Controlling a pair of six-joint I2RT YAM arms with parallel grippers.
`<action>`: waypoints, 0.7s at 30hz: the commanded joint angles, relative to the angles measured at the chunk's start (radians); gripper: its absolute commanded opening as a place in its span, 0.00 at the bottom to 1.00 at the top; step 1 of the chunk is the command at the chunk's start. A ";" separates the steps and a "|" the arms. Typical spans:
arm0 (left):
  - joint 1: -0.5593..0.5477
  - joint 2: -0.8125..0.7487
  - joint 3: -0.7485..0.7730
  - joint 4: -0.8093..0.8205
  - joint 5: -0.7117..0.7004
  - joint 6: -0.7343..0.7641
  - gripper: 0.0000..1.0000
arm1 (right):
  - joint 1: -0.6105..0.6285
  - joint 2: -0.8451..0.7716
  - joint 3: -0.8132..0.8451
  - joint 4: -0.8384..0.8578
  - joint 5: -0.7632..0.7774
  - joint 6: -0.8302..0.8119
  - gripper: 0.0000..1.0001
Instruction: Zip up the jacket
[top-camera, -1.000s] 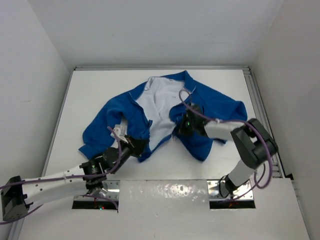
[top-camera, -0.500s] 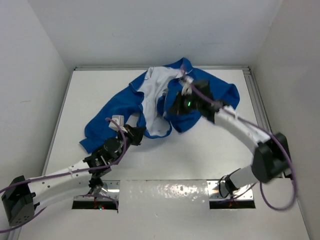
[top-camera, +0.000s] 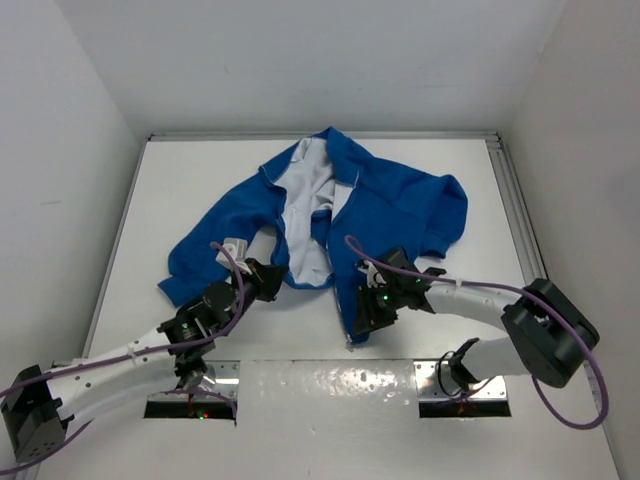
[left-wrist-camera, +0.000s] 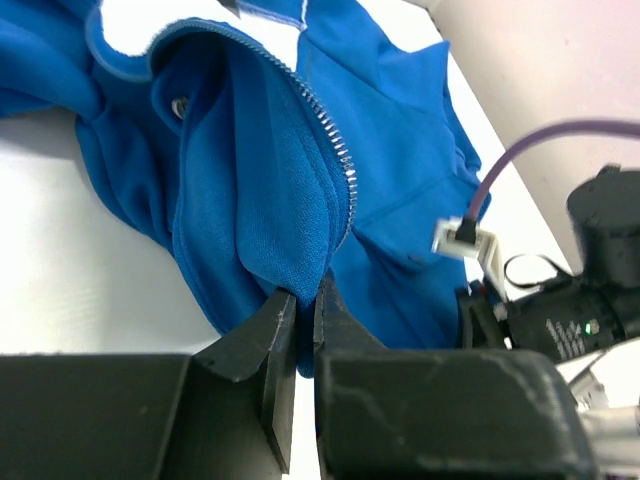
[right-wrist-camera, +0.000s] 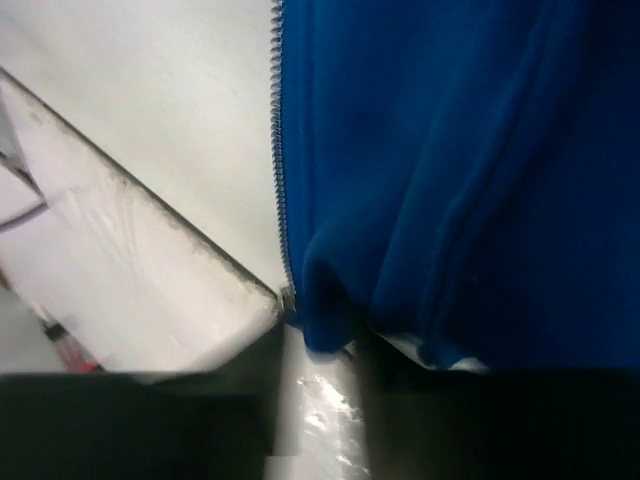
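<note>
From above, the jacket (top-camera: 400, 205) lies open on the table (top-camera: 200, 170) with its lining (top-camera: 300, 190) showing and nothing zipped. In the left wrist view, the left gripper (left-wrist-camera: 305, 300) pinches the hem beside the zipper (left-wrist-camera: 330, 135) teeth. In the right wrist view, the right gripper (right-wrist-camera: 325, 345) seems slightly open at the other front edge. Aligning the halves and zipping remain.

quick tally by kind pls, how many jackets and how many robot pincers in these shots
jacket: 1 (blue)
pincers: 2 (left pincer closed on the jacket's edge and right pincer slightly open)
total: 3
</note>
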 joint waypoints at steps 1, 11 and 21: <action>0.011 -0.052 0.017 -0.062 0.059 0.015 0.00 | 0.006 -0.087 -0.013 0.046 0.054 0.006 0.46; 0.009 -0.099 0.036 -0.156 0.098 -0.013 0.00 | 0.017 -0.322 -0.044 -0.023 0.187 0.035 0.41; 0.009 -0.045 0.074 -0.194 0.122 -0.019 0.00 | 0.244 -0.213 0.036 -0.057 0.469 -0.016 0.13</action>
